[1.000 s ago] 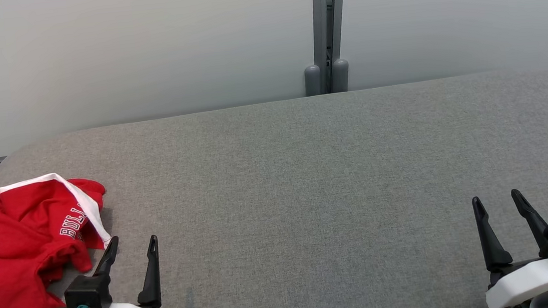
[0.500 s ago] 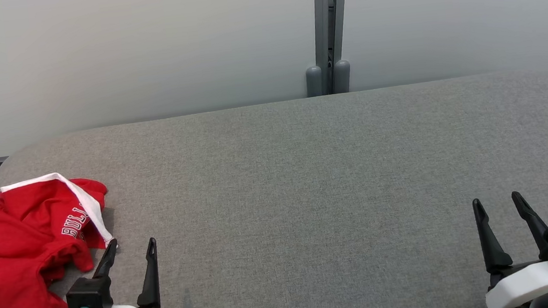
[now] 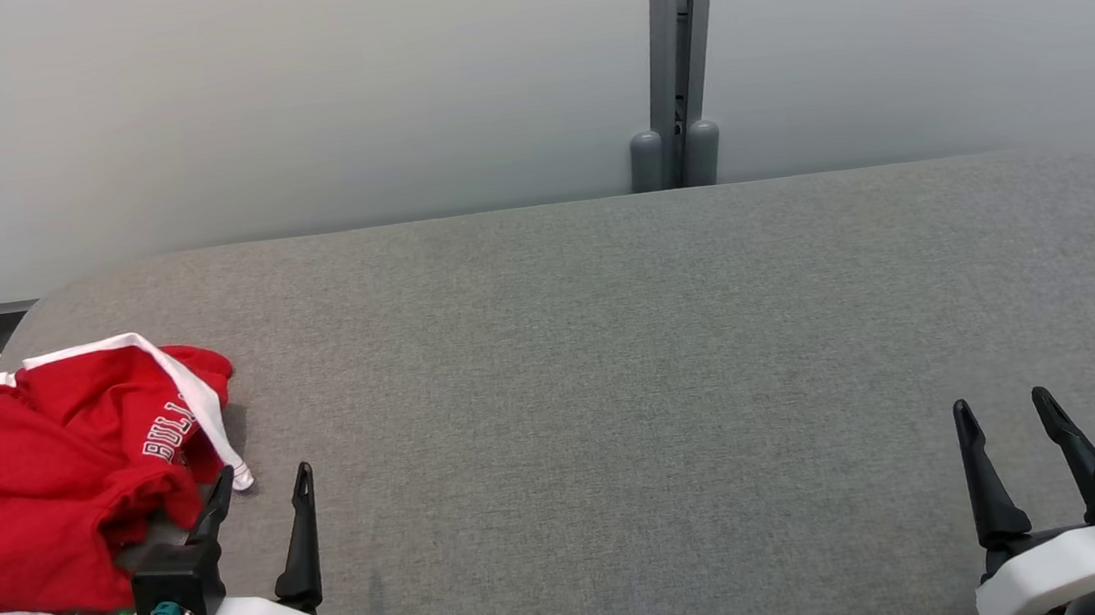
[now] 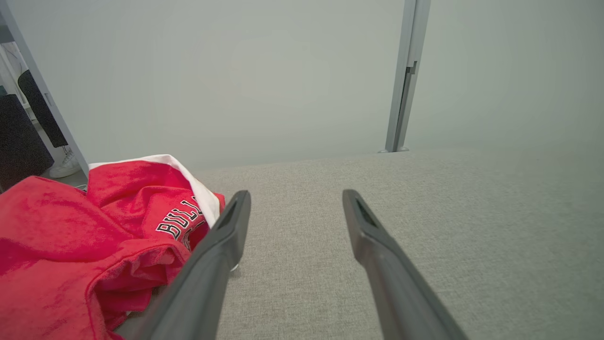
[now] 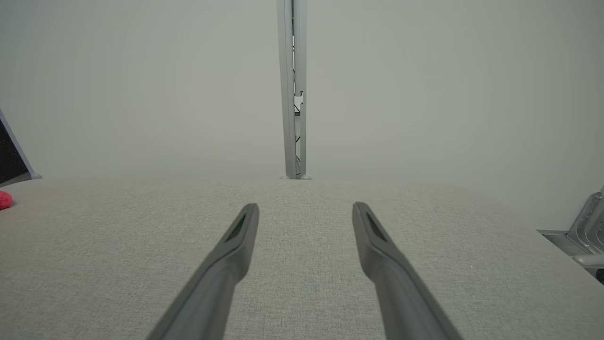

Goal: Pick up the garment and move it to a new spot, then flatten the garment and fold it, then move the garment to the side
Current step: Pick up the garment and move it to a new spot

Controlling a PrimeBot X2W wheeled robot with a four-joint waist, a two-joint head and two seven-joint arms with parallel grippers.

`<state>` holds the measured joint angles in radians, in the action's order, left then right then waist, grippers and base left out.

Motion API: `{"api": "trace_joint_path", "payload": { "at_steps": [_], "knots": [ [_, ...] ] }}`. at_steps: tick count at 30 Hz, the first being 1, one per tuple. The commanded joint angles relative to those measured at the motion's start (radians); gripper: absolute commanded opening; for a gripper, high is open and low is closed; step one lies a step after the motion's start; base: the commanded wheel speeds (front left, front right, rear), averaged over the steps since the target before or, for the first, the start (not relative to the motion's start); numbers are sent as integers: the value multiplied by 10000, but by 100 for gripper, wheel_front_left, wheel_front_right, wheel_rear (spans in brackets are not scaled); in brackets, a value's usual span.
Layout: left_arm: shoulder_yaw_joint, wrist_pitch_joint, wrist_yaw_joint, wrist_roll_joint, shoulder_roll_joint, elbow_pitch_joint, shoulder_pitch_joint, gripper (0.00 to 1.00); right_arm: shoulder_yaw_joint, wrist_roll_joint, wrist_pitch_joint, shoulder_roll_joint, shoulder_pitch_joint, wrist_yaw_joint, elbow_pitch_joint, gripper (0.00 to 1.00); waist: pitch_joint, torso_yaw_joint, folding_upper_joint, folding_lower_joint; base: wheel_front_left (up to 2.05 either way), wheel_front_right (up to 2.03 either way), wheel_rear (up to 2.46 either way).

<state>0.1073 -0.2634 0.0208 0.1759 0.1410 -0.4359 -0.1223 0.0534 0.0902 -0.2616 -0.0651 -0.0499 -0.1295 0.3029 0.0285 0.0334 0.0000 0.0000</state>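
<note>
**Red garment** (image 3: 52, 486): crumpled heap with white trim and partly legible lettering, lying at the near left end of the grey padded table (image 3: 611, 342).

**Left gripper** (image 3: 263, 470): jaws wide, empty. It sits near left, its left finger just beside the heap's right edge.

**Right gripper** (image 3: 1000, 399): jaws wide, empty. It sits near right, well apart from the garment.

**Step in hand:** judged to be the first, with the pick-up not yet begun.

**Next move:** probably the left gripper shifts left over the heap, lowers, and closes on a raised fold rather than flat cloth.
</note>
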Motion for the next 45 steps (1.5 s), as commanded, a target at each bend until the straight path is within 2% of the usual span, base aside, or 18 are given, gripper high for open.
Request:
{"api": "trace_joint_path", "payload": {
  "at_steps": [1,5,19,25,31,45],
  "knots": [
    [-44,-18,-34,4,-7,38,-205,100,30,11,-50,-14,116,-22,-64,100,-6,247,0,0,0,0,0],
    [-83,-18,23,86,-44,38,-355,100,45,12,-50,-12,141,-22,-191,100,-27,712,0,0,0,0,0],
    [-381,-16,110,177,-241,171,-597,100,-243,75,113,33,-36,-21,-583,100,-195,3586,0,0,0,0,0],
    [-638,-13,161,197,-311,229,-516,100,-528,152,191,40,-134,-21,-754,100,-288,4435,0,0,0,0,0],
    [-803,-12,230,128,-367,281,-434,100,-637,114,256,48,-173,-21,-879,100,-359,4825,0,0,0,0,0],
    [-907,-12,409,-107,-562,289,-660,100,-639,134,339,19,-123,-21,-1032,100,-553,4892,0,0,0,0,0]
  ]
}}
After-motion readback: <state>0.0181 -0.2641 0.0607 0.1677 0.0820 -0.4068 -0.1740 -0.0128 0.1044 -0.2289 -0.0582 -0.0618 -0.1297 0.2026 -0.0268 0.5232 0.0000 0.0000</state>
